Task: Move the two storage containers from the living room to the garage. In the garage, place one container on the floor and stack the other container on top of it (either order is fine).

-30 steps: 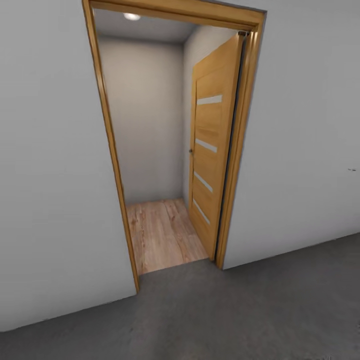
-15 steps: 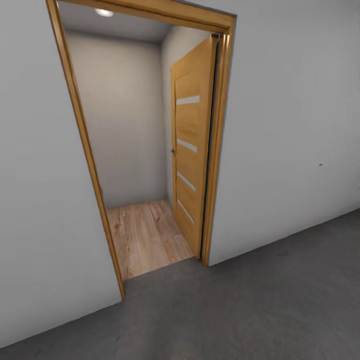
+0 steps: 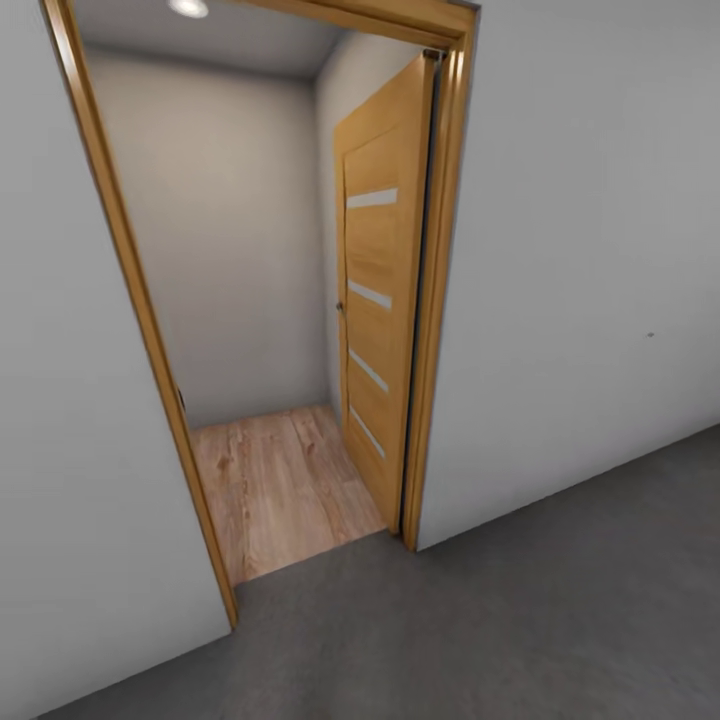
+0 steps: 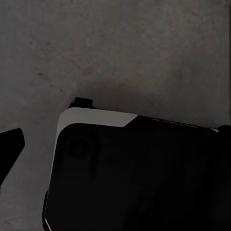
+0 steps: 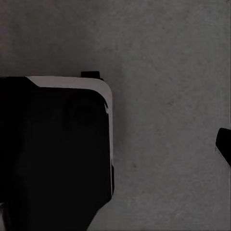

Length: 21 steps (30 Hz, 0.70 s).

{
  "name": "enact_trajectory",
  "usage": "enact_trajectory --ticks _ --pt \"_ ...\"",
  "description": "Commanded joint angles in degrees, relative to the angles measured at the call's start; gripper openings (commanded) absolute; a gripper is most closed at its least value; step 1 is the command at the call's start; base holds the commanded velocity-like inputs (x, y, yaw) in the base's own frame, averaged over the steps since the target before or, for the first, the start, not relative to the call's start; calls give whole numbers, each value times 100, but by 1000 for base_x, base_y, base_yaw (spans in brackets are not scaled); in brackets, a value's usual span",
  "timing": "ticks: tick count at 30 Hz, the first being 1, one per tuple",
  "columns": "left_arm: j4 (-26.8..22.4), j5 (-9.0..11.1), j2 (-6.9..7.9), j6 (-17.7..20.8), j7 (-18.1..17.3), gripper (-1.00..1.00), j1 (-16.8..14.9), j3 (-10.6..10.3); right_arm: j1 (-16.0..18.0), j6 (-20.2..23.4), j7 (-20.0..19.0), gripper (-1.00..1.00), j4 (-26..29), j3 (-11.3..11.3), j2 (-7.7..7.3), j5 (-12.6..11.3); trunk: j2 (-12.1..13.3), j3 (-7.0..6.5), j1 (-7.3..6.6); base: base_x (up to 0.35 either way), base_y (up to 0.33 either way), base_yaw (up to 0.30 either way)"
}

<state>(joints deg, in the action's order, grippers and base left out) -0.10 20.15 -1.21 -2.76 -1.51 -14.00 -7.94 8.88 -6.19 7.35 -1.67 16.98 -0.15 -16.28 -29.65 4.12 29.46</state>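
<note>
Dark concrete floor [image 3: 520, 620] meets an open wooden door [image 3: 380, 320]; whether either arm's fingers are spread is unclear.

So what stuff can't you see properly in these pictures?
- Head view: the room past the doorway is mostly hidden by the grey walls.
- Head view: the open wooden door hides what's behind it.
- Wrist views: the robot's dark base hides part of the concrete floor; whether the fingers are open can't be told.

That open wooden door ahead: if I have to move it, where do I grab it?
Probably the small knob at mid-height on the far free edge of the door, reached through the door frame; the flat panel offers no other hold.
</note>
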Motion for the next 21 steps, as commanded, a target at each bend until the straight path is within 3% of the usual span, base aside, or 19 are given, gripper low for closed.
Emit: enact_trajectory --ticks 1,21 --pt "10 60 -1 -23 -16 100 -6 -48 8 -31 2 100 -18 49 0 -51 -9 11 6 319 0 0" --pt "10 62 5 -23 -16 100 -6 -42 8 -13 3 100 -18 48 -14 -69 -9 11 6 319 0 0"
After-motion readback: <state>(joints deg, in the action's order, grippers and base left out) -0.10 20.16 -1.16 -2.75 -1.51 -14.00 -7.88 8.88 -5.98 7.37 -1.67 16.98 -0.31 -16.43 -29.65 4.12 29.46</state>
